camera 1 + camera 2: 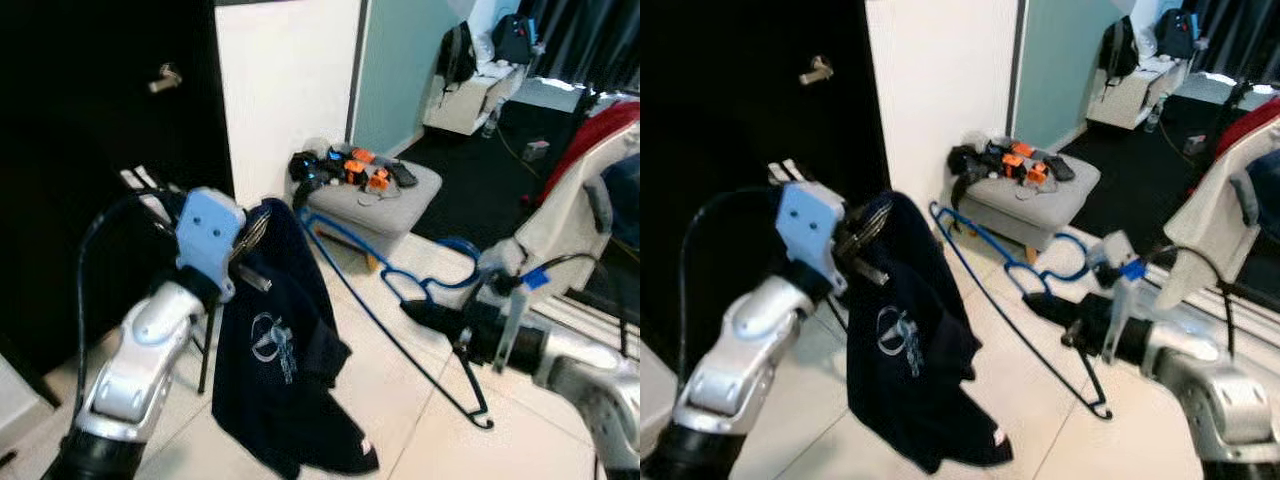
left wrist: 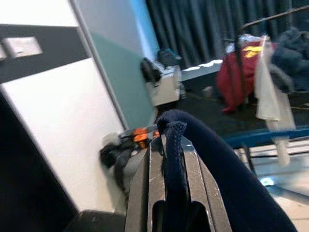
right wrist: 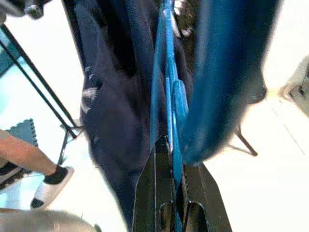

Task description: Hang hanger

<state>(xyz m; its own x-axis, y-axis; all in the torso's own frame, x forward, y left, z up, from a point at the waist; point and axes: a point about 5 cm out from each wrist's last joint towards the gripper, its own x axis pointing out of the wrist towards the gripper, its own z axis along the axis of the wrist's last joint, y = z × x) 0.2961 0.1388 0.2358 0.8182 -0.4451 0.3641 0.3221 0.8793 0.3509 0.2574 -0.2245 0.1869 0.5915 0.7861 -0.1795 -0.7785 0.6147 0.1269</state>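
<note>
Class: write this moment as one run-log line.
left gripper: shut on navy shirt | right gripper: shut on blue hanger | hanger: beside shirt, not inserted

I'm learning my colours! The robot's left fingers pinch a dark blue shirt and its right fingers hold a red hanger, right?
Almost. The hanger is blue, not red; the left eye view shows it, and the right wrist view shows it up close. The rest is right: the left gripper pinches the dark blue shirt, and the right gripper holds the hanger.
</note>
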